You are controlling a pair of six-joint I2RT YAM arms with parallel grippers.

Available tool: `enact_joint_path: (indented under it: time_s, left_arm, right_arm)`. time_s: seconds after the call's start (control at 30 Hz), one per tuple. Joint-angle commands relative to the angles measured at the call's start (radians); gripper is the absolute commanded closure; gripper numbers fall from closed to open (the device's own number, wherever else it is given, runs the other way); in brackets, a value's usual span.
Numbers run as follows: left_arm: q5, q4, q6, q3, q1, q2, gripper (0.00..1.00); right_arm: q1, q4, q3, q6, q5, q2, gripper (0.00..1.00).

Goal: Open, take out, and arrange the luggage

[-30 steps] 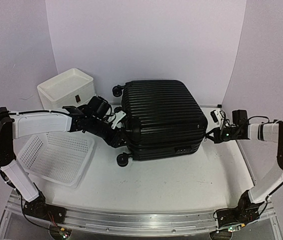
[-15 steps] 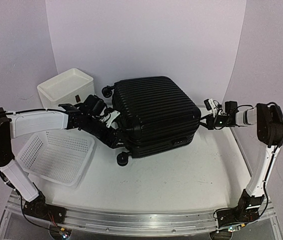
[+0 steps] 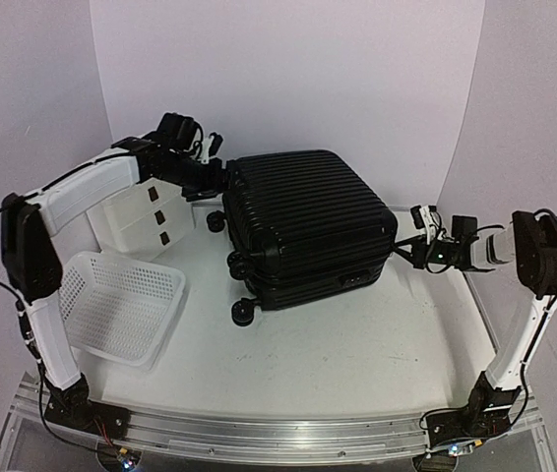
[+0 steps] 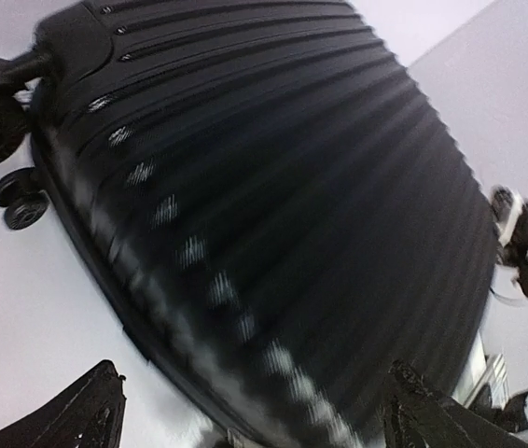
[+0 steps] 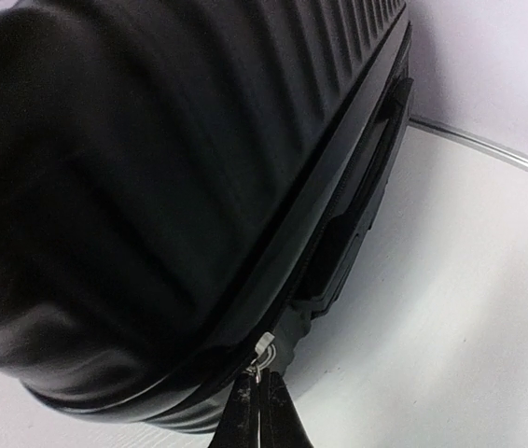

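The luggage (image 3: 308, 221) is a big black ribbed hard-shell suitcase lying shut in the middle of the table, its caster wheels (image 3: 243, 313) to the left. My left gripper (image 3: 212, 169) hangs open just above its back left corner, holding nothing. In the left wrist view the blurred ribbed shell (image 4: 273, 187) fills the space beyond the spread fingers (image 4: 91, 411). At the case's right side, my right gripper (image 3: 406, 250) is shut on the small silver zipper pull (image 5: 266, 347), next to the recessed side handle (image 5: 357, 215); its fingertips (image 5: 260, 411) are pressed together.
A white three-drawer box (image 3: 151, 221) stands behind the left of the suitcase, partly under my left arm. A white perforated basket (image 3: 121, 305) sits at the front left. The table's right rim (image 3: 480, 305) runs close to my right arm.
The left arm has let go at the suitcase's left side, opened its jaws and risen to the back left corner. The suitcase turned slightly. The right gripper stays shut at the zipper.
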Motion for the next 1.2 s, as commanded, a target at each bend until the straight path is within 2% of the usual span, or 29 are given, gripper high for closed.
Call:
enact_joint_path:
  time_s: [0.0, 0.2, 0.6, 0.8, 0.93, 1.07, 1.17]
  left_arm:
    - [0.045, -0.039, -0.094, 0.212, -0.008, 0.233, 0.05]
    - [0.048, -0.038, 0.011, 0.342, -0.053, 0.340, 0.06]
    - [0.045, -0.058, 0.253, 0.198, -0.107, 0.307, 0.12]
    - [0.174, -0.058, 0.464, 0.223, -0.105, 0.311, 0.12]
    - [0.144, -0.058, 0.501, 0.279, -0.086, 0.346, 0.11]
    - [0.079, -0.062, 0.509, 0.318, -0.073, 0.378, 0.11]
    - [0.023, -0.064, 0.501, 0.302, -0.073, 0.321, 0.10]
  right_arm:
    - [-0.002, 0.092, -0.112, 0.046, 0.051, -0.130, 1.00]
    - [0.047, 0.096, -0.222, 0.087, 0.154, -0.215, 1.00]
    - [0.220, 0.078, -0.445, 0.157, 0.317, -0.487, 1.00]
    - [0.329, -0.093, -0.512, 0.160, 0.394, -0.698, 1.00]
    - [0.405, -0.196, -0.506, 0.175, 0.467, -0.775, 1.00]
    - [0.412, -0.308, -0.510, 0.168, 0.542, -0.848, 1.00]
    - [0.412, -0.343, -0.517, 0.159, 0.538, -0.888, 1.00]
